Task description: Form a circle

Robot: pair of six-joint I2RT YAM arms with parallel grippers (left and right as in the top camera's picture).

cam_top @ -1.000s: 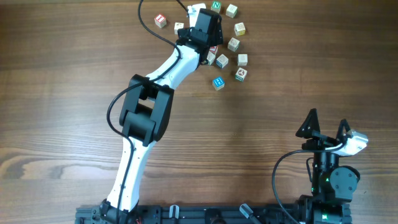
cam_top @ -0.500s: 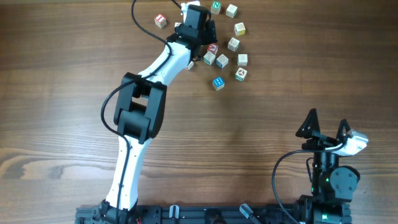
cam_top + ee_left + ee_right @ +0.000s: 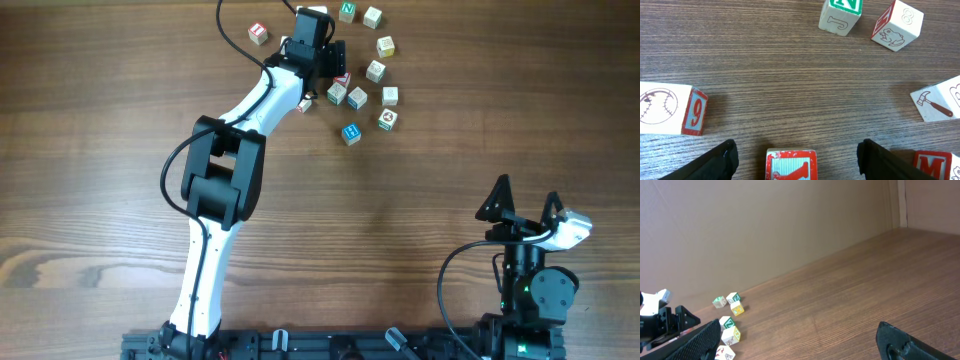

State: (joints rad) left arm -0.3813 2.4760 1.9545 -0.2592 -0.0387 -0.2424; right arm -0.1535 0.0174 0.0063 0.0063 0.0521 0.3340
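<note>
**Left arm reaching in among scattered cubes; no ring closed**

The wooden table (image 3: pixel 100 150) is spreading wide and bare on the near side and to the left of the blue-faced cube (image 3: pixel 351 133), so the open room is lying there. Its near edge is carrying a black rail (image 3: pixel 300 345) where both arms are mounted.

The left arm (image 3: pixel 225 180) is stretching from that rail past the left of the blue-faced cube and ending just beyond it, in among the pieces. The right arm (image 3: pixel 530 290) is sitting folded well to the near right of the blue-faced cube, with clear wood between them. The right gripper (image 3: pixel 527 190) is holding its fingers spread wide, with nothing between them.

The cubes (image 3: pixel 375 70) are lying as a loose cluster, not a ring. An open curve is running from the blue-faced cube away along its right side to a green N cube (image 3: pixel 347 12) at the far end, with gaps between neighbours. A few more are sitting inside that curve. A red-faced cube (image 3: pixel 259 33) is lying apart, to the far left of the blue-faced cube.

The left gripper (image 3: pixel 796 152) is standing with its jaws apart, straddling a red-lettered cube (image 3: pixel 791 165). A strip of wood is showing on each side, so neither finger is touching it.
</note>
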